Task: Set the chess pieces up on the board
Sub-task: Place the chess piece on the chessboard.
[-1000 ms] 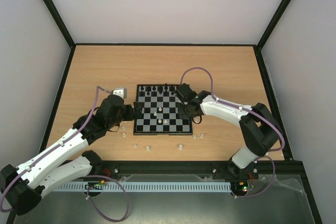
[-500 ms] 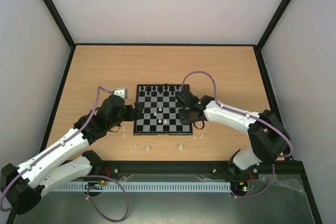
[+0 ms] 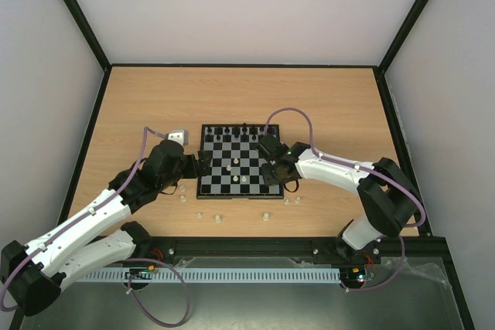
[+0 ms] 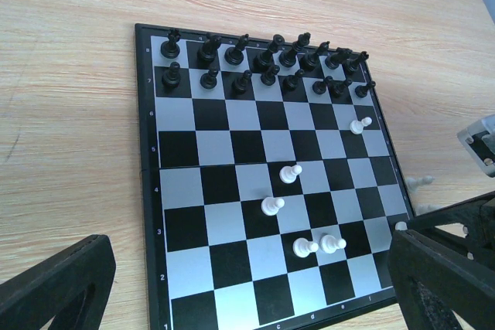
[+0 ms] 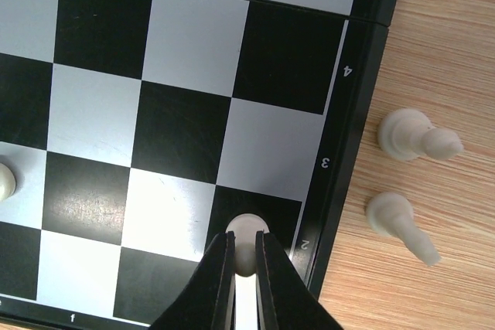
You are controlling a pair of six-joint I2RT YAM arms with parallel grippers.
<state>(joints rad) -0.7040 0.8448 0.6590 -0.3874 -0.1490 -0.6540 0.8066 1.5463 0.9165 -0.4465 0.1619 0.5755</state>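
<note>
The chessboard (image 3: 240, 163) lies mid-table; it also shows in the left wrist view (image 4: 193, 191) and the right wrist view (image 5: 186, 59). Black pieces (image 4: 267, 67) fill its two far rows. Several white pawns (image 4: 271, 206) stand on the middle squares. My right gripper (image 5: 246, 249) is shut on a white pawn (image 5: 247, 231) over a dark square at the board's right edge; in the top view it (image 3: 274, 171) is at the board's near right corner. My left gripper (image 3: 203, 162) is open and empty at the board's left edge, its fingers (image 4: 54, 284) wide apart.
Loose white pieces lie on the wooden table: two (image 5: 414, 138) just right of the board, also seen from above (image 3: 291, 201), and several (image 3: 218, 218) near the front edge. A black frame borders the table.
My right gripper has moved slightly left and nearer along the board's right edge, and its arm has shifted. The left arm has not moved.
</note>
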